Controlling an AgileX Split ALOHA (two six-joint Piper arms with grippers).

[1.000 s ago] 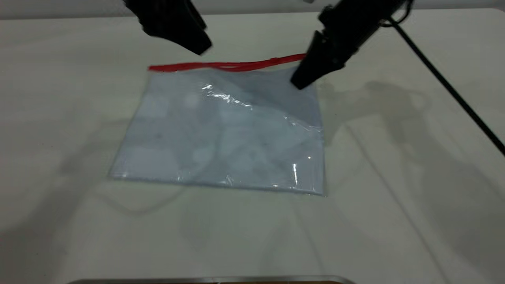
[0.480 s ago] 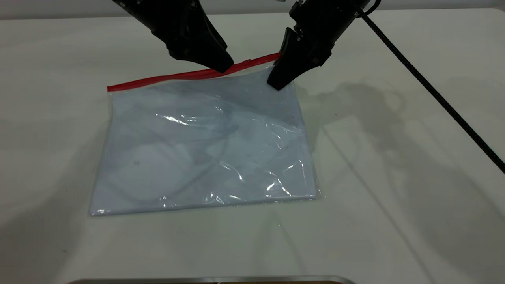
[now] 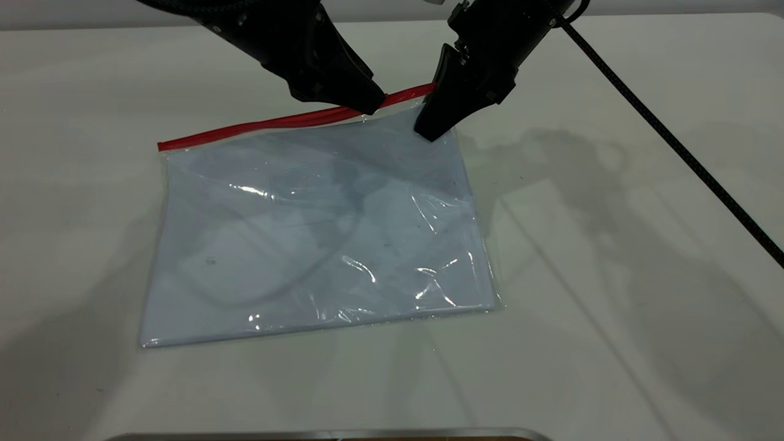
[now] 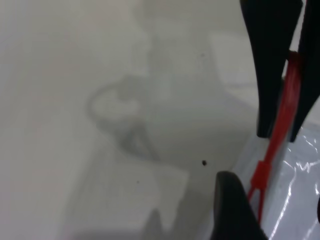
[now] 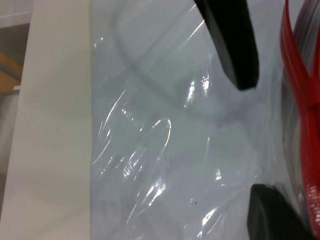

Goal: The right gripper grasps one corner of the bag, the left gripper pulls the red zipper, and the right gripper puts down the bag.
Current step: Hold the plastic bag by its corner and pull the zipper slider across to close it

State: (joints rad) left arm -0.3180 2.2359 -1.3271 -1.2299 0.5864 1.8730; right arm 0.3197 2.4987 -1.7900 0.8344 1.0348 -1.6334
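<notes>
The bag [image 3: 318, 233], a clear pouch with white sheets inside, lies on the white table. The red zipper [image 3: 257, 125] runs along its far edge. My right gripper [image 3: 429, 130] is shut on the bag's far right corner and holds it slightly raised. In the right wrist view one of its fingers [image 5: 267, 212] shows beneath the plastic, beside the red strip [image 5: 295, 75]. My left gripper [image 3: 371, 105] is at the zipper just left of the right gripper. In the left wrist view it [image 4: 272, 192] is open, its jaws either side of the small red slider tab [image 4: 260, 175].
The right arm's black braided cable [image 3: 674, 147] runs across the table's right side. A metal edge [image 3: 331, 434] lies along the near side. Bare table surrounds the bag to the left, right and front.
The right gripper has dragged the bag's corner leftward, swinging the bag. The left gripper has come down and moved right along the zipper, close to the right gripper.
</notes>
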